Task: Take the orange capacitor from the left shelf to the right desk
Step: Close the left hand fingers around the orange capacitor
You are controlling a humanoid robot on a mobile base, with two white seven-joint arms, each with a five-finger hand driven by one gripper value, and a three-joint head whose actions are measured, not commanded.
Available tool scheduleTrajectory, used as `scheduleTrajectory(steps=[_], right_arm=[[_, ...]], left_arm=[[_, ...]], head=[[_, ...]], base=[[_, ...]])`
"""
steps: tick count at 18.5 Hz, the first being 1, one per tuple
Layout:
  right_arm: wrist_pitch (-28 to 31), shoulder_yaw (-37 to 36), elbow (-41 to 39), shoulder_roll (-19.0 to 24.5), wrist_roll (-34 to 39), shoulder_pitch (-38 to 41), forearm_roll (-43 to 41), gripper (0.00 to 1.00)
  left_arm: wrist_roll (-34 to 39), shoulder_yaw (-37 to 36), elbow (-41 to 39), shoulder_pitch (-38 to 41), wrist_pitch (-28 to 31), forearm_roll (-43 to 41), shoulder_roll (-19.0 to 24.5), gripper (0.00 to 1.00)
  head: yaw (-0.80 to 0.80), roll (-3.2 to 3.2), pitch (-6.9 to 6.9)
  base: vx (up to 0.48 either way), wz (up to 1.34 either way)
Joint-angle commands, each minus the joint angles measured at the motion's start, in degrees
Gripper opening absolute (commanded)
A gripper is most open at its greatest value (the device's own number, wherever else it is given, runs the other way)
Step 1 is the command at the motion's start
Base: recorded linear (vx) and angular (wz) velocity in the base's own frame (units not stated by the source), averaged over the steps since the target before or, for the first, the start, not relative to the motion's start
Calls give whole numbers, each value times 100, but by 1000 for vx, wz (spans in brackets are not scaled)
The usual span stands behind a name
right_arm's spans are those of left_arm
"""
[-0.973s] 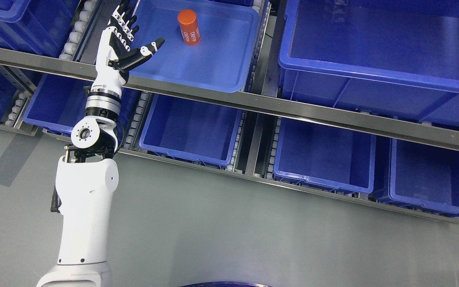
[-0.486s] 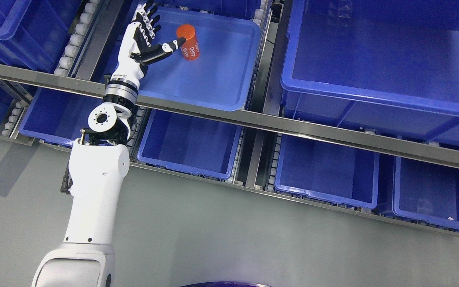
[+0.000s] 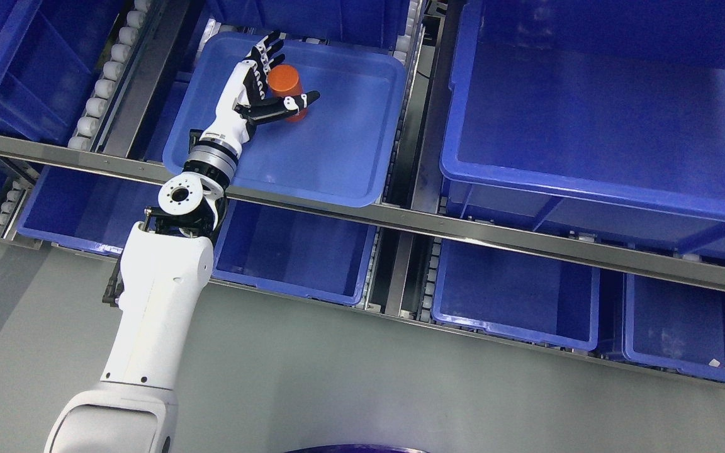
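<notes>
We are at the grasp step. The orange capacitor [image 3: 283, 80] stands upright in the shallow blue tray [image 3: 337, 170] on the upper shelf level. Our left hand [image 3: 260, 94] is around it, fingers [image 3: 265, 53] spread behind and thumb [image 3: 292, 104] crossing in front; the hand is not yet clamped. Next, we judge, the fingers must close firmly on the cylinder before lifting it clear of the tray rim and carrying it right. The right desk is out of view.
</notes>
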Motion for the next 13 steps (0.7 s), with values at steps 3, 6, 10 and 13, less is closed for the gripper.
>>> scheduleTrajectory(steps=[3, 6, 10, 13], right_arm=[[-1, -62, -132, -100, 2, 194, 0, 100], [-1, -70, -132, -100, 2, 194, 0, 100], [-1, -70, -132, -100, 2, 194, 0, 100], [-1, -62, -132, -100, 2, 194, 0, 100]], left_arm=[[-294, -337, 64, 41, -89, -13, 190, 83], [-294, -285, 73, 50, -178, -21, 199, 72], [-311, -232, 108, 67, -178, -21, 234, 62], [-320, -4, 125, 120, -230, -13, 199, 44]], head=[[0, 0, 0], [0, 0, 0], [0, 0, 0], [0, 0, 0]], base=[[54, -3], [30, -11], [6, -1], [0, 0]])
